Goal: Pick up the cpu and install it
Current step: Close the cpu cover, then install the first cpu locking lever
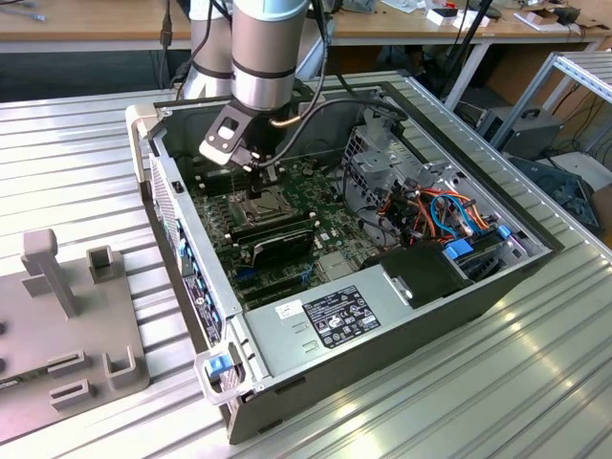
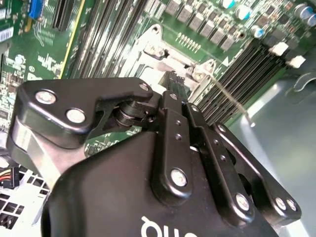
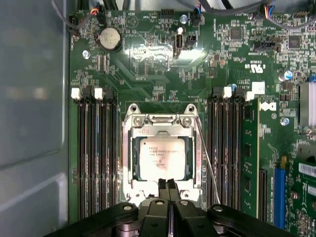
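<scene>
The cpu point(image 3: 162, 158), a small square chip with a dull silver top, lies flat inside the metal-framed socket point(image 3: 160, 120) on the green motherboard point(image 3: 148, 64). My gripper point(image 3: 167, 183) hangs just over the socket's edge, beside the cpu, shut, with nothing between its black fingers point(image 3: 162, 184). In the second wrist view the gripper point(image 2: 174, 79) points down at the socket frame point(image 2: 163, 54). In the exterior view the gripper point(image 1: 264, 182) reaches down from the arm into the open computer case, right over the socket point(image 1: 260, 203).
A thin wire lever point(image 3: 207, 163) slants up beside the socket. Memory slots point(image 3: 94, 153) flank it on both sides. The case point(image 1: 191, 287) also holds a power supply point(image 1: 325, 320), a bundle of cables point(image 1: 440, 210) and a drive cage point(image 1: 382, 153). A grey fixture point(image 1: 67, 316) stands at the exterior view's left.
</scene>
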You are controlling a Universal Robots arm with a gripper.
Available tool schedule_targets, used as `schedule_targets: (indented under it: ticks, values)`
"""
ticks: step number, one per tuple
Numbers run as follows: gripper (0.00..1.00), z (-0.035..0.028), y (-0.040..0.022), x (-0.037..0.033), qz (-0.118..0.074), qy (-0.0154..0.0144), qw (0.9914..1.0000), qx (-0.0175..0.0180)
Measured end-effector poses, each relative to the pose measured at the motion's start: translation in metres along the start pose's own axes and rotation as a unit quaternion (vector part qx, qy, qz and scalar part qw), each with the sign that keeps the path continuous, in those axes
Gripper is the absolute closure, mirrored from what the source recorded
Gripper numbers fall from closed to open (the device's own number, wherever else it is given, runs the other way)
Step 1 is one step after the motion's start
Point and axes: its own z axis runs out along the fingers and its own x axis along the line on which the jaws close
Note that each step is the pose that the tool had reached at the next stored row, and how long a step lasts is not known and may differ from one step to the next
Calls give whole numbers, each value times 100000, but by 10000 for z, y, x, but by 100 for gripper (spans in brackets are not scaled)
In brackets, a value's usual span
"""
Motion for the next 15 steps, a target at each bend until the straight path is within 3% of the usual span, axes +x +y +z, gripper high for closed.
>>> schedule_targets:
  ticks: [2, 4, 7, 15]
  values:
    - [89, 3, 60, 0, -5, 1, 100000, 4]
    - [89, 8, 160, 1, -5, 2, 100000, 15]
    - [89, 10, 226, 0, 0, -5, 100000, 20]
    - [89, 10, 241, 1, -7, -12, 100000, 19]
